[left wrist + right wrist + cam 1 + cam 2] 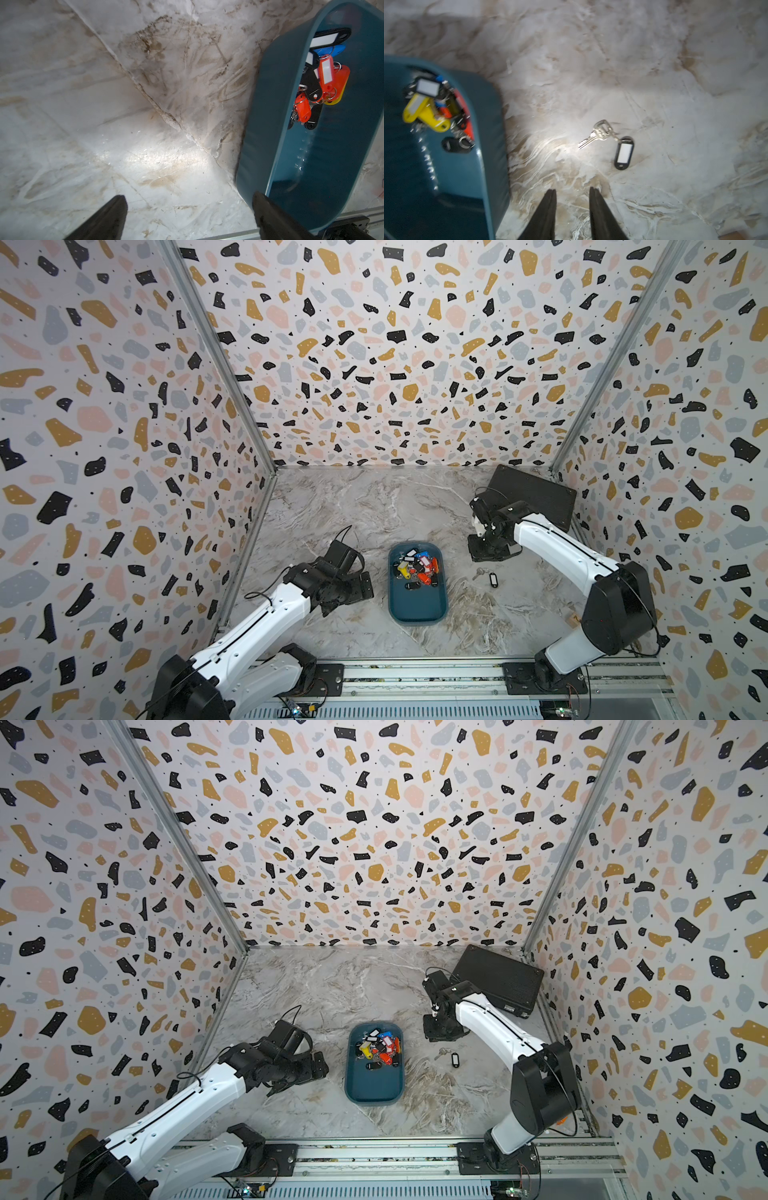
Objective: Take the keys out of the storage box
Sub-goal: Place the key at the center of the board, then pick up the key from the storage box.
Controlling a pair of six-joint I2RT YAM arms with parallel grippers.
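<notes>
Gaping wide and empty, the left gripper (189, 196) sits beside the box (415, 619), the right gripper (572, 189) hangs slightly parted, empty, near one black-tagged key (623, 152) on the table (353, 510), the other keys (417, 568) heaped in the box's far end.

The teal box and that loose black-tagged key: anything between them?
No, just bare marble tabletop between the teal box and the black-tagged key, clearest in the right wrist view.

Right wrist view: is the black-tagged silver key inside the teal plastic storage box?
No, the black-tagged silver key lies on the marble tabletop, outside the teal storage box.
</notes>
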